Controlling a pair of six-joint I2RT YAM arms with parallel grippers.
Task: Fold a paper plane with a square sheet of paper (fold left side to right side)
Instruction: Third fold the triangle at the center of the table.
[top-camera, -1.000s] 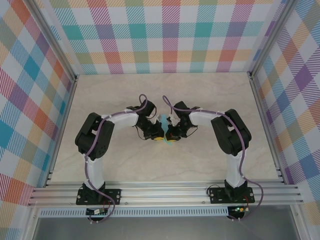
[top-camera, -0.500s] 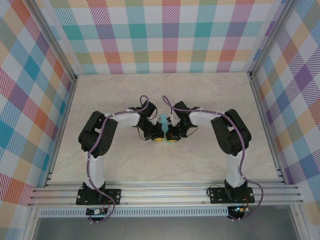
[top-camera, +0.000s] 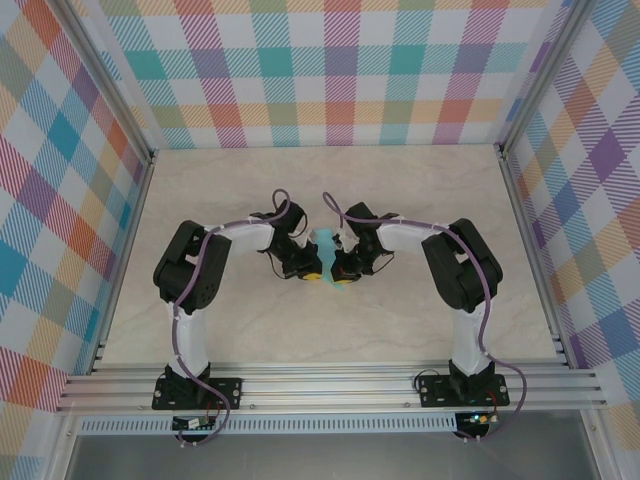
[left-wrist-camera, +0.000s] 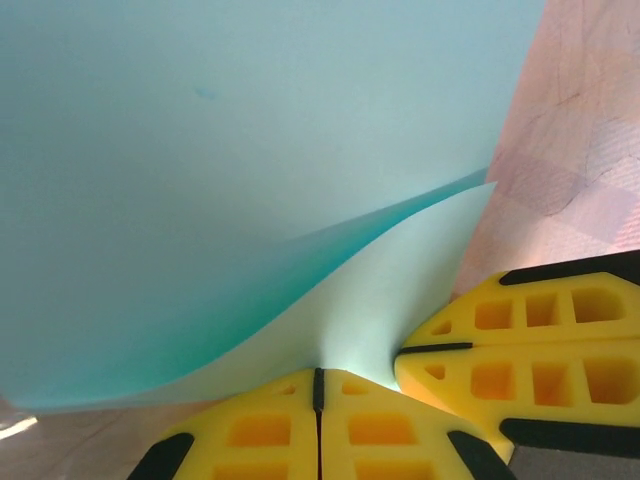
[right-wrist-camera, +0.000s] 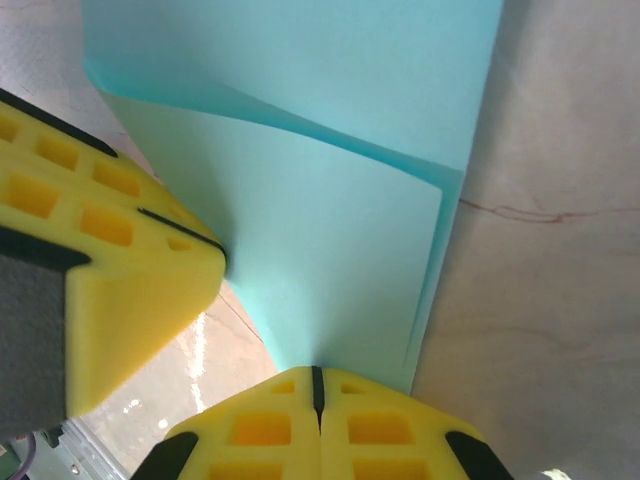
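Slight elbow drift on the left arm (top-camera: 190, 275); wrists nearly unmoved. On the left gripper (left-wrist-camera: 318, 378) and right gripper (right-wrist-camera: 317, 372), jaws pinched shut on the square sheet of paper (left-wrist-camera: 200, 180), curled between them over the surface (top-camera: 400, 200). Risk: uneven pull skews crease, tears edge.

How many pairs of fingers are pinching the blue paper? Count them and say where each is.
2. The left arm's yellow fingers are shut on the thin turquoise-blue paper sheet at its edge; the right arm's yellow fingers pinch it right beside them, mid-table.
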